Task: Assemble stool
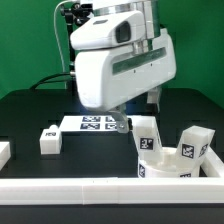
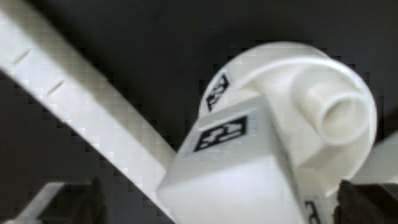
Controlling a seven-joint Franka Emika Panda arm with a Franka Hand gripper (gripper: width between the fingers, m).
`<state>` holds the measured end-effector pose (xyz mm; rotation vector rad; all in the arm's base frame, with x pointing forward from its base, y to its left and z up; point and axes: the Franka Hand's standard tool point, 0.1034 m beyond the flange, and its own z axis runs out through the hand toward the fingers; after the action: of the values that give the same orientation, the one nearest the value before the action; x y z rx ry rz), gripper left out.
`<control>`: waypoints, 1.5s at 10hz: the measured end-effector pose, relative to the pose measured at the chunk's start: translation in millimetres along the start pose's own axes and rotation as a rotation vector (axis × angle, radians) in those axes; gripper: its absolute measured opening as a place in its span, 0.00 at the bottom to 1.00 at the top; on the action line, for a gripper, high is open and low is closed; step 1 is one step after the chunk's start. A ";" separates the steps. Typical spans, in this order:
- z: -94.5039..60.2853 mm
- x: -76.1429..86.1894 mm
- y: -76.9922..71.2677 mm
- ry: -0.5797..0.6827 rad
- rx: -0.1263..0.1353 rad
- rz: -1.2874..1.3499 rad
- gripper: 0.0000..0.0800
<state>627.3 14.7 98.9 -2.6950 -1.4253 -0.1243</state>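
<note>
Fingers [image 1: 120,123] spread wide, holding nothing; a tagged stool leg [image 2: 228,168] sits just ahead, in the round seat [image 2: 294,75]. Best to centre the leg between them before closing.

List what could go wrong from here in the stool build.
1. A leg stands in the seat, with the border rail close beside them. The open end effector may have little room for its fingers and could nudge the seat or catch the rail.
2. The tall upright leg in that cluster looks easy to tip if bumped on approach.
</note>
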 end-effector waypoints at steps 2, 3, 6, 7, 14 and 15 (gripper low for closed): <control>3.1 6.1 -4.2 -0.018 -0.012 -0.126 0.81; 4.9 7.4 -5.5 -0.038 -0.016 -0.215 0.81; 25.8 34.6 -4.4 -0.058 -0.021 -0.334 0.81; 6.1 10.7 -4.3 -0.068 -0.028 -0.301 0.81; -2.6 6.8 -3.5 -0.066 -0.044 -0.283 0.05; -2.8 6.5 -3.1 -0.066 -0.044 -0.283 0.01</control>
<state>628.3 21.5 102.6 -2.5363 -1.8373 -0.0875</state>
